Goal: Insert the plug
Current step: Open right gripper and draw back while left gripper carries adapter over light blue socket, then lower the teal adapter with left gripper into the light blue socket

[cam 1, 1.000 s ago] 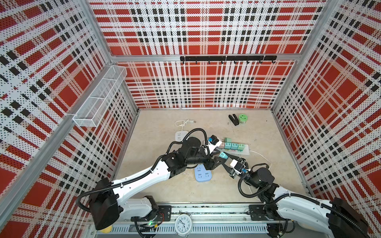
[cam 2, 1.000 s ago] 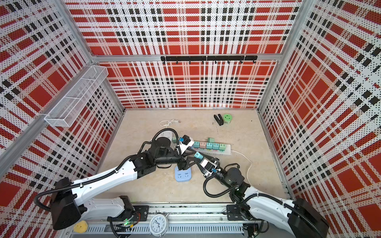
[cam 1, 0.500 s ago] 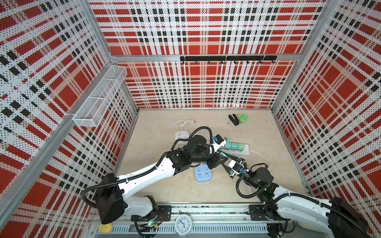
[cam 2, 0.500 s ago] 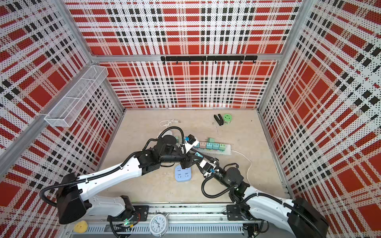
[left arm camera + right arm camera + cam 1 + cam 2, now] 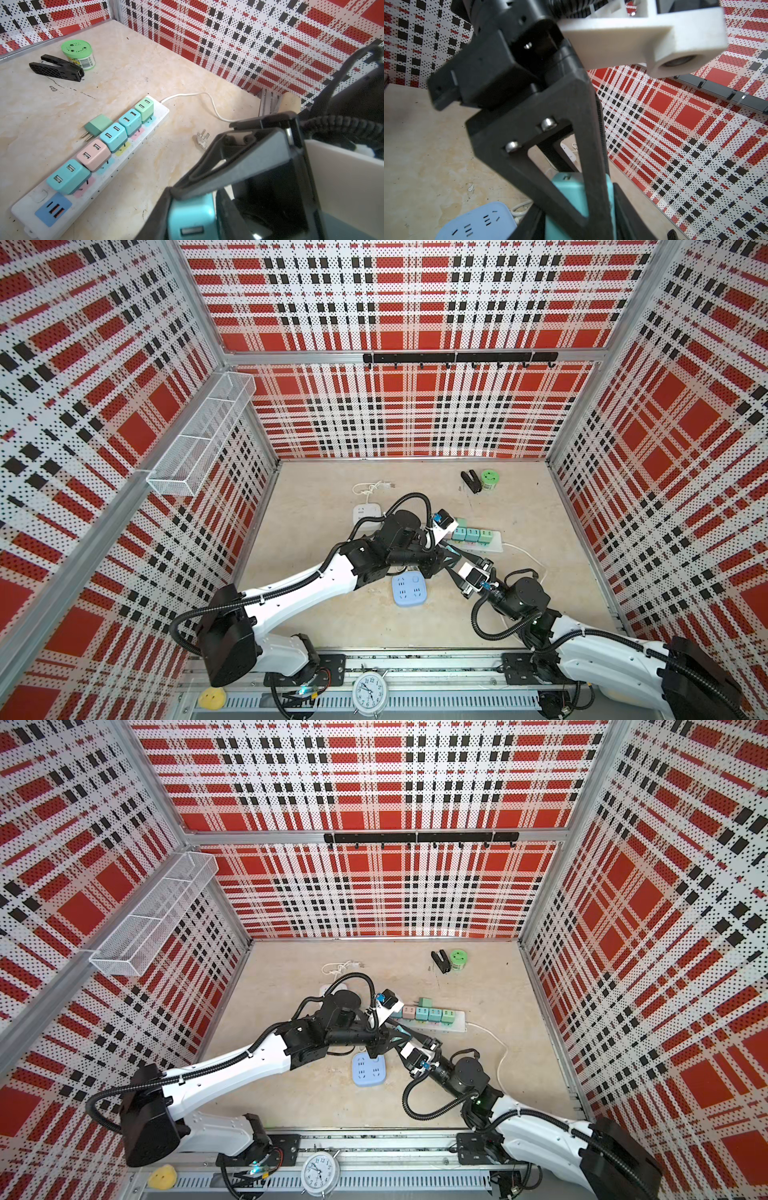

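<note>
The plug (image 5: 191,218) is a teal USB adapter held above the table between my two grippers, which meet in the middle. My left gripper (image 5: 193,199) is shut on the plug, one finger on each side. The plug (image 5: 569,195) also lies between the fingers of my right gripper (image 5: 575,199). A left finger crosses in front, so I cannot tell whether the right fingers still press on it. The white power strip (image 5: 160,115) lies just behind, carrying several coloured adapters. Its blue-marked socket (image 5: 53,208) at the near end is free. In a top view the plug (image 5: 401,1031) shows as a small teal patch.
A dark green adapter (image 5: 97,125) lies loose beside the strip, with a white three-pin plug (image 5: 202,138) and cord nearby. A blue socket block (image 5: 409,591) sits under the grippers and a white one (image 5: 365,514) behind the left arm. A black stapler (image 5: 470,481) and a green tin (image 5: 489,480) are at the back.
My left arm has reached right to the plug held by the right gripper, and its jaws have closed on it. The right arm has hardly moved.
</note>
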You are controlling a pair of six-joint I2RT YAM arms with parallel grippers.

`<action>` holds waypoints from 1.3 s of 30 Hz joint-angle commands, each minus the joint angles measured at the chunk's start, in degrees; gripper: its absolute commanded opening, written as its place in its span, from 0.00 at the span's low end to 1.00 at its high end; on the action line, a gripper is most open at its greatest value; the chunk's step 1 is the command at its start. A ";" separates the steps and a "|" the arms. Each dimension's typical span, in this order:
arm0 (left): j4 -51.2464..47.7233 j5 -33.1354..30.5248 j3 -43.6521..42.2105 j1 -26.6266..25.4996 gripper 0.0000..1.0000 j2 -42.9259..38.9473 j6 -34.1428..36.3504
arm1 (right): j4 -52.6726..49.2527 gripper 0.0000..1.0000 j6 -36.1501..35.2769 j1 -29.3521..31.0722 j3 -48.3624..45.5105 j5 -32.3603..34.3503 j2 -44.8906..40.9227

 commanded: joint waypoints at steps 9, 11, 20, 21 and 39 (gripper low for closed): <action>5.76 -21.19 -11.44 1.26 0.00 -12.62 11.08 | 4.38 0.91 0.10 0.45 -2.39 0.97 -5.07; 5.65 -31.64 -13.40 0.39 0.00 -14.04 12.94 | 5.08 0.93 1.00 0.42 -3.10 2.98 -5.47; 4.08 -27.47 -16.13 -1.54 0.00 -12.70 26.88 | 3.43 1.00 15.06 -3.96 -2.29 22.25 -6.29; 3.14 -27.36 -15.65 -1.44 0.00 -11.83 27.24 | 0.45 1.00 18.18 -5.62 -1.49 23.48 -6.97; -14.16 -17.80 -3.47 -0.29 0.00 6.64 30.95 | -26.00 1.00 47.64 -36.25 -3.63 20.44 -16.03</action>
